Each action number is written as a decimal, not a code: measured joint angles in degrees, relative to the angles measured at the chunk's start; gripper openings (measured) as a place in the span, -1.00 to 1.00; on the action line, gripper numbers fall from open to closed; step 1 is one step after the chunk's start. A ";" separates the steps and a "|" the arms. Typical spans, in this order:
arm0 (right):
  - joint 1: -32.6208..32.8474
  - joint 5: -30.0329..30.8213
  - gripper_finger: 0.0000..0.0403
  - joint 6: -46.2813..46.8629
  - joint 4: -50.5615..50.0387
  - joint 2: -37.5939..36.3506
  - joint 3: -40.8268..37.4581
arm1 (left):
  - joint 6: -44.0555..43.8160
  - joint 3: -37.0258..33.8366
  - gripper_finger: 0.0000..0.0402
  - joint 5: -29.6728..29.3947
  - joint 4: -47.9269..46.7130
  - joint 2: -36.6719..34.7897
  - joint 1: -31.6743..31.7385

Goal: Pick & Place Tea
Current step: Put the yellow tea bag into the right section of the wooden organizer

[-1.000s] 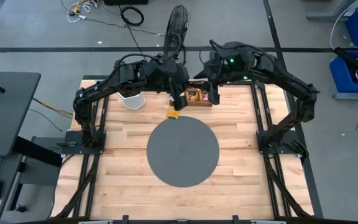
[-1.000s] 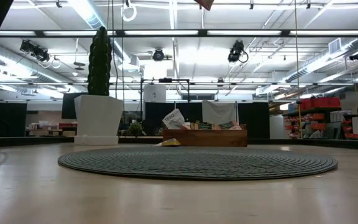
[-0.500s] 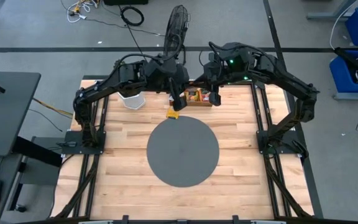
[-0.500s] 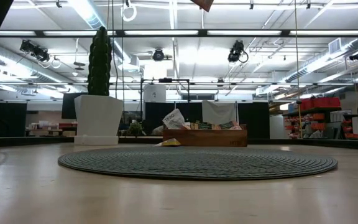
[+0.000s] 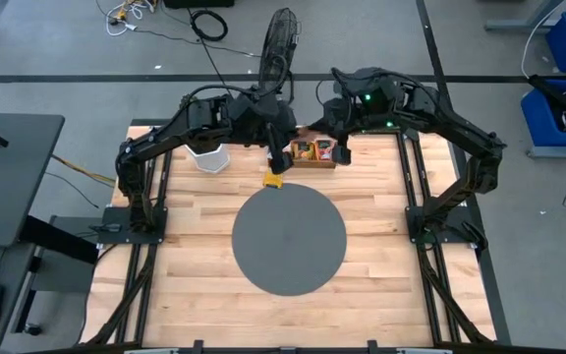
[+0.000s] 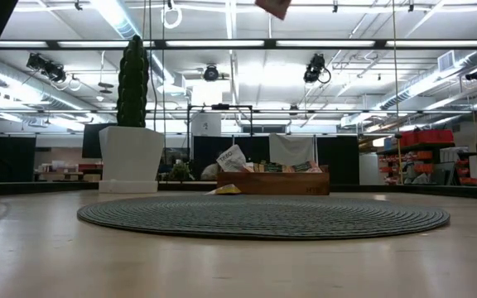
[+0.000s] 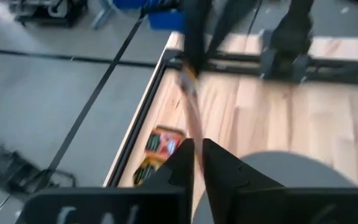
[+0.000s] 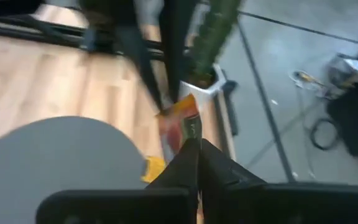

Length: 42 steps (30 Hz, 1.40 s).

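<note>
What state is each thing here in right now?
Left end effector: shut on the raised sachet.
Right end effector: shut on the same sachet.
Raised sachet: in the air, pinched from both sides.
Yellow sachet: lying flat at the mat's edge.
Wooden tray: upright, holding sachets.
Potted plant: upright.

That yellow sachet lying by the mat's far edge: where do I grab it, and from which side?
Come straight down on the yellow sachet and pinch a lifted edge. It lies nearly flat on the table beside the mat, too thin for a side approach; the low view shows it slightly humped, probably giving purchase.
</note>
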 joint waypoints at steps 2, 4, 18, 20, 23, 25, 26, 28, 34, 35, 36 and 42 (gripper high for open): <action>-1.08 0.57 -0.99 0.07 -0.12 -0.43 0.00 | -0.01 0.00 -0.76 -1.85 -2.16 -0.25 -0.03; -2.33 0.60 -0.99 0.09 -0.60 -0.72 0.00 | -0.33 0.00 -0.69 -3.86 -4.85 -0.71 -0.07; -16.93 -4.11 -1.00 -6.84 -0.95 -0.13 -16.37 | -6.00 -0.02 -0.56 -5.43 -10.62 -1.81 -0.85; -18.58 -5.55 -1.00 -7.24 2.55 -0.10 -21.85 | -6.00 -0.02 -0.56 -5.43 -10.61 -1.81 -1.06; -20.09 -6.29 -1.00 -7.71 9.14 -0.10 -29.43 | -6.03 -0.02 -0.57 -5.45 -10.56 -1.81 -1.11; -20.66 -6.57 -1.00 -7.73 13.33 -0.10 -33.73 | -6.18 -0.02 -0.56 -5.43 -10.58 -1.81 -1.09; -20.85 -6.86 -1.00 -7.69 15.18 -0.10 -35.65 | -6.31 -0.02 -0.56 -5.43 -10.56 -1.81 -1.11; -21.46 -7.86 -1.00 -7.50 17.69 -0.10 -38.79 | -6.40 -0.02 -0.57 -5.43 -10.49 -1.81 -1.09; -22.97 -10.32 -1.00 -7.31 23.55 -0.08 -45.65 | -7.80 -0.02 -0.57 -5.43 -10.38 -1.81 -1.09; -23.19 -10.87 -1.00 -7.28 24.70 -0.08 -46.54 | -7.87 -0.02 -0.57 -5.43 -10.33 -1.81 -1.09; -23.35 -11.02 -1.00 -7.30 25.62 -0.08 -47.34 | -7.93 -0.02 -0.57 -5.43 -10.20 -1.81 -1.09; -24.10 -11.01 -1.00 -7.41 28.66 1.99 -49.48 | -8.42 -0.02 -0.56 -5.43 -9.71 -1.81 -1.09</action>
